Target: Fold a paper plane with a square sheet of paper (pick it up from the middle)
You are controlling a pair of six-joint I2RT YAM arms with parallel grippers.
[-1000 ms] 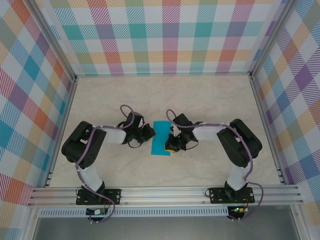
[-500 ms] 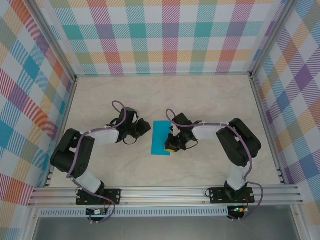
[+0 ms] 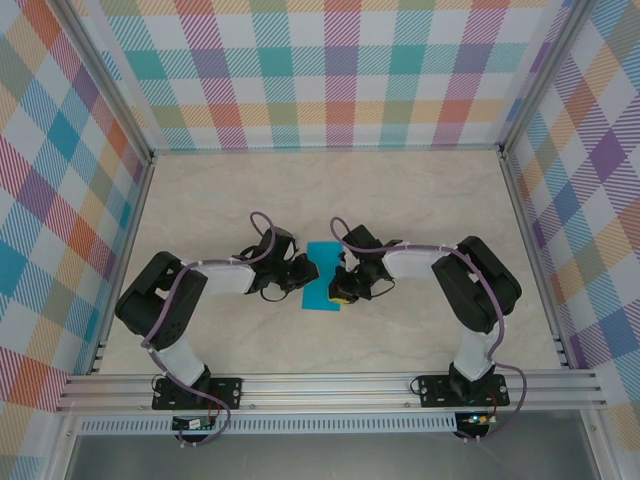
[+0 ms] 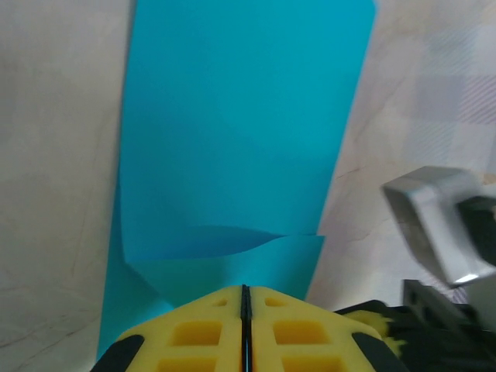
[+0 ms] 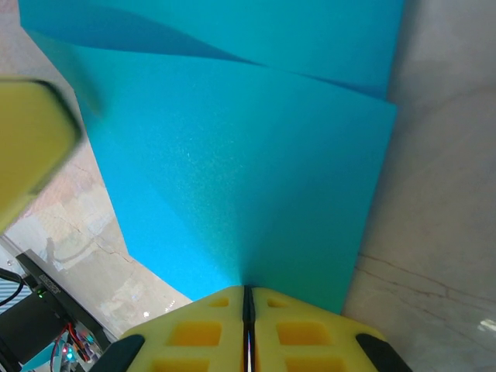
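The square sheet of paper (image 3: 323, 277) lies folded into a narrow teal rectangle in the middle of the table, between both arms. In the left wrist view the sheet (image 4: 240, 139) stretches away from my left gripper (image 4: 245, 288). Its yellow fingers are pressed together at the paper's near edge, where a loose upper layer lifts slightly. From above, the left gripper (image 3: 306, 272) touches the paper's left side. My right gripper (image 3: 341, 292) sits at the lower right edge. In the right wrist view the sheet (image 5: 232, 155) rises in a crease straight into the right gripper (image 5: 246, 288), which is shut on it.
Pale marble-pattern tabletop (image 3: 420, 200) surrounds the paper. Aluminium frame posts and checked cloth walls (image 3: 330, 70) close in the back and both sides. The two gripper tips are only a few centimetres apart across the paper.
The left gripper drew back to the left and away from the paper, then came back to its left edge. The right gripper and paper have barely moved.
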